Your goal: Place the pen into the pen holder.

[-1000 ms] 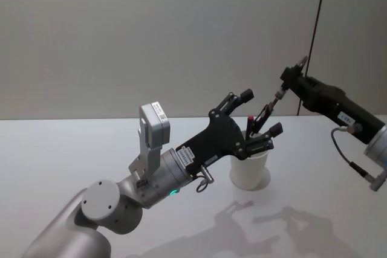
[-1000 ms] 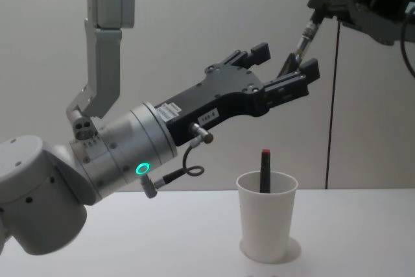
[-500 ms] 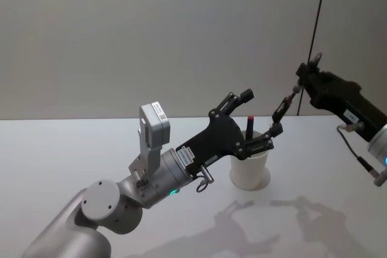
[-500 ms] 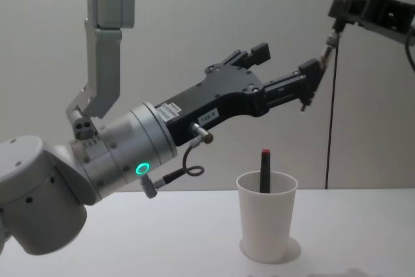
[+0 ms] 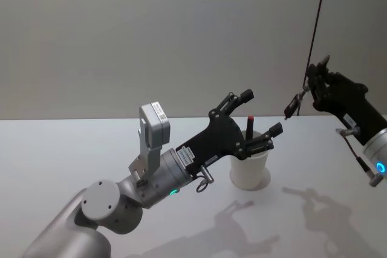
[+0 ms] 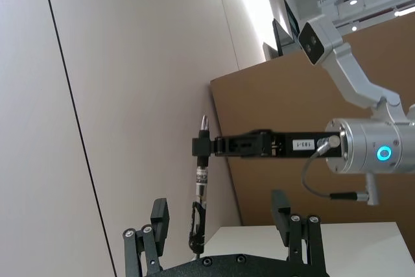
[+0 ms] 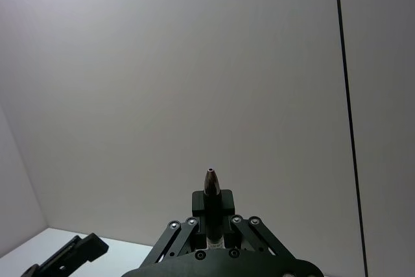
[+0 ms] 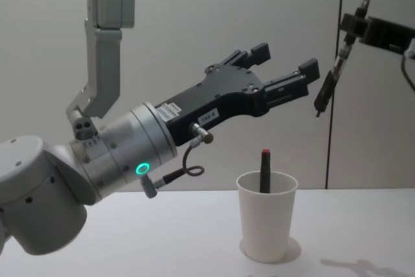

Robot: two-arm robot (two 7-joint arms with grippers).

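Observation:
The pen holder [image 5: 249,171], a white paper cup [image 8: 267,224], stands on the table with a red-tipped pen [image 5: 250,123] [image 8: 264,170] upright in it. My left gripper [image 5: 261,112] [image 8: 284,60] hovers open just above the cup, nothing between its fingers. My right gripper [image 5: 314,83] [image 8: 351,28] is off to the right of it, higher up, shut on a dark pen [image 5: 294,104] [image 8: 327,89] that hangs slanted down toward the left gripper. In the left wrist view the dark pen [image 6: 199,207] hangs from the right gripper [image 6: 202,146]. Its tip [image 7: 211,183] pokes out past the shut fingers.
The white table [image 5: 54,167] runs wide to the left and in front of the cup. A grey wall with a dark vertical seam [image 5: 318,22] stands behind. The left arm's bulky forearm [image 8: 123,154] reaches across the left half of the chest view.
My right gripper has drawn back to the right with the dark pen, out from between the left gripper's fingers. The left arm has stayed still and open.

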